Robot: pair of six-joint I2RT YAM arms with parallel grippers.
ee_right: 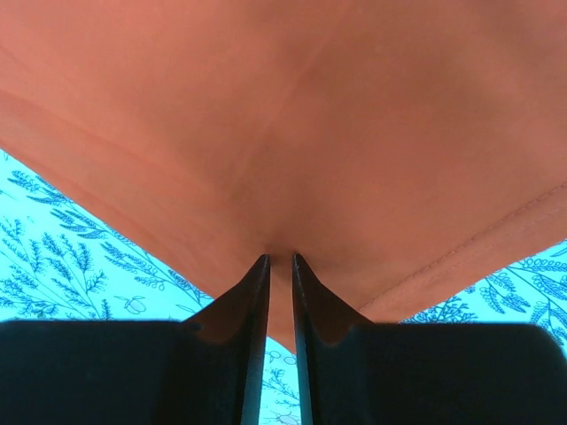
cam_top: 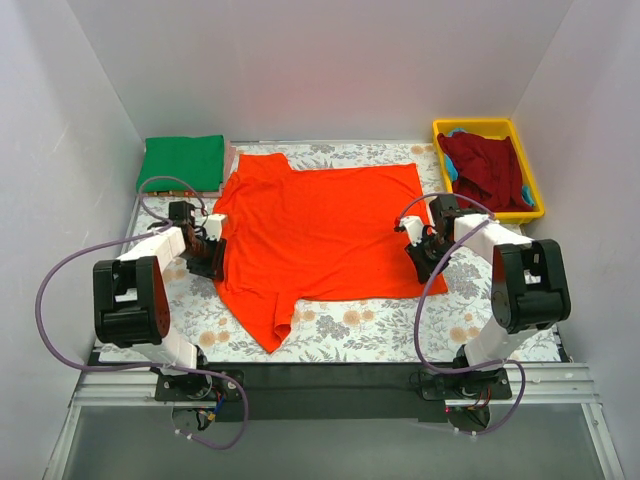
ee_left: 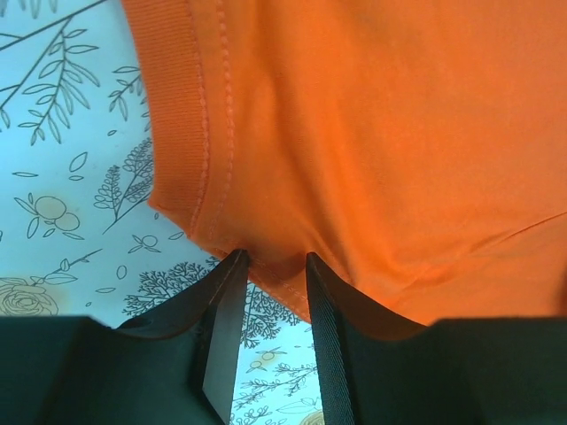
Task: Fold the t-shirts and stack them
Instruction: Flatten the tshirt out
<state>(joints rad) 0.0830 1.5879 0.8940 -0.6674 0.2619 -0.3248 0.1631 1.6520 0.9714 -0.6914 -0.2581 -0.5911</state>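
Observation:
The bright orange-red t-shirt (cam_top: 320,235) lies spread flat on the flowered table cover, collar to the left and hem to the right. My left gripper (cam_top: 207,250) is at the collar edge. In the left wrist view its jaws (ee_left: 273,258) stand a little apart, with the ribbed collar (ee_left: 182,133) at their tips. My right gripper (cam_top: 425,250) is at the hem. In the right wrist view (ee_right: 280,258) it is shut on the shirt's edge (ee_right: 292,159). The green t-shirt (cam_top: 182,161) lies folded at the back left. The dark red t-shirt (cam_top: 487,166) lies crumpled in the yellow tray (cam_top: 535,190).
The yellow tray stands at the back right corner with a bit of blue cloth (cam_top: 456,133) under the dark red shirt. White walls close in the table on three sides. Purple cables (cam_top: 60,290) loop beside both arms.

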